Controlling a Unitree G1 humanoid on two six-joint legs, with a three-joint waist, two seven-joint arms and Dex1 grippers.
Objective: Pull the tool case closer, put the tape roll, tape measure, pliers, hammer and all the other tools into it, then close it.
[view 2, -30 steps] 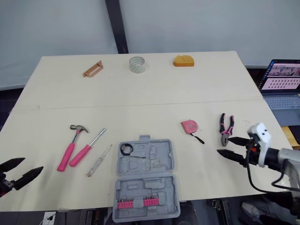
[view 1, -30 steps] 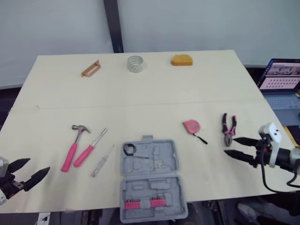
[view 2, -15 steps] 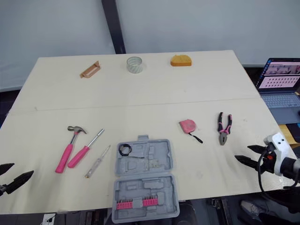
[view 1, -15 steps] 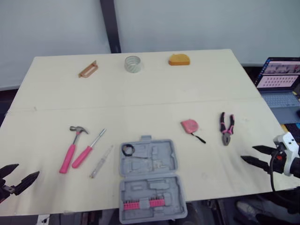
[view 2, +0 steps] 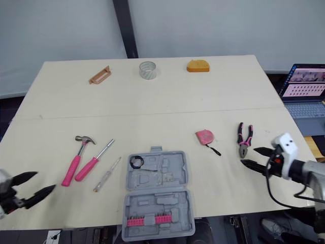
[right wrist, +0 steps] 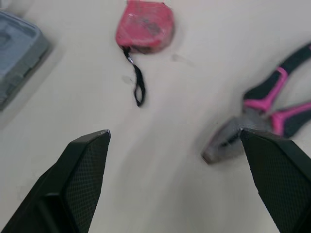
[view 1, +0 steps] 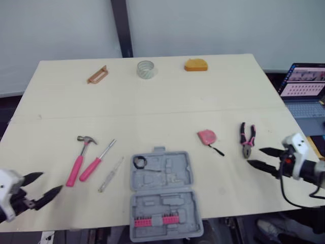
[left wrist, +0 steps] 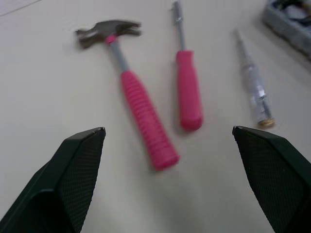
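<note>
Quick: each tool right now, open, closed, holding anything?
Left tool: open, holding nothing, short of the hammer.
Right tool: open, holding nothing, beside the pliers.

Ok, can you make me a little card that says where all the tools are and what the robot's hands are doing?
tool case: open, at the near table edge
hammer, pink screwdriver, clear screwdriver: side by side, left of the case
tape measure, pliers: right of the case
tape roll: in the case
left gripper: open, holding nothing, nearest the hammer
right gripper: open, holding nothing, just short of the pliers
</note>
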